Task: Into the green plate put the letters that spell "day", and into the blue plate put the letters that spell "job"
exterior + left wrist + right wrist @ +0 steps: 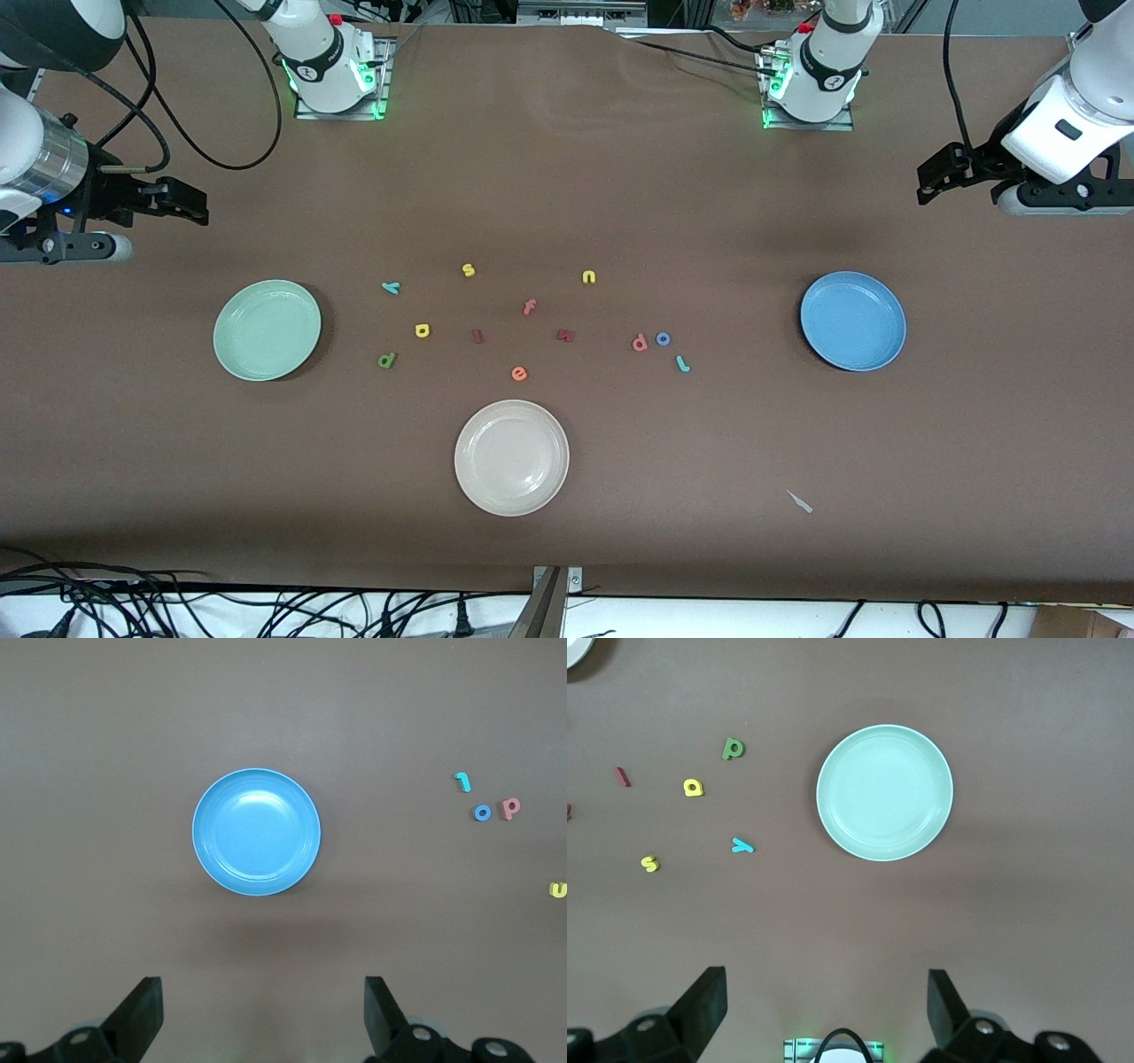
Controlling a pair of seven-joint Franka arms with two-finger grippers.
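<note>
The round pale-green plate (267,330) lies toward the bench's right-arm end, the round blue plate (852,320) toward its left-arm end. The small foam letters (529,307) lie scattered between them, the round cream plate (511,457) nearer the front edge.

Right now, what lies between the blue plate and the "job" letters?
Only bare table, in the front and left wrist views: blue plate, then the teal j, blue o, salmon b.
</note>
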